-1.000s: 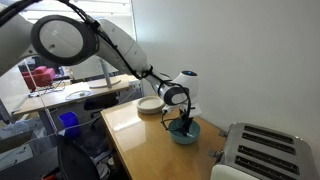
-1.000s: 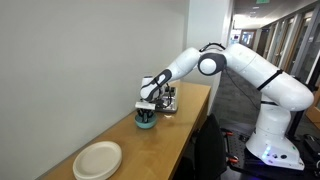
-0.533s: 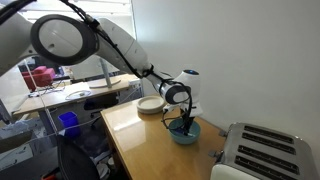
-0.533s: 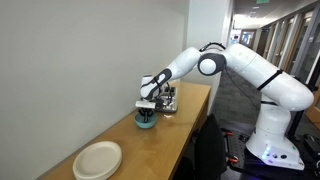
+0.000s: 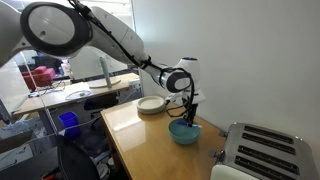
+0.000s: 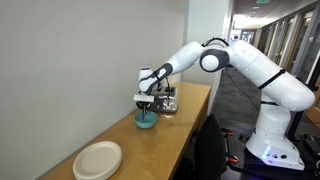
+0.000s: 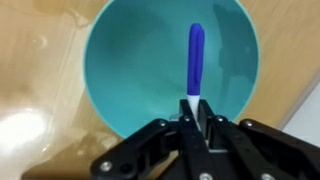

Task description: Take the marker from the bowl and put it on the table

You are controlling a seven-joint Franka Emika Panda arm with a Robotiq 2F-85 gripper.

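In the wrist view my gripper (image 7: pixel 196 122) is shut on a blue marker (image 7: pixel 195 60) with a white end, held above the empty teal bowl (image 7: pixel 120 70). In both exterior views the gripper (image 5: pixel 190 108) (image 6: pixel 146 103) hangs a little above the bowl (image 5: pixel 184 132) (image 6: pixel 146 121), which stands on the wooden table (image 5: pixel 140 135) (image 6: pixel 160 140). The marker points sideways from the fingers over the bowl and is clear of its rim.
A cream plate (image 5: pixel 151 105) (image 6: pixel 97 159) lies on the table beyond the bowl. A silver toaster (image 5: pixel 262 152) stands at one end of the table. A white wall runs along the table's far edge.
The gripper was down inside the bowl; it has risen straight up with the marker in its fingers and now hangs above the bowl.
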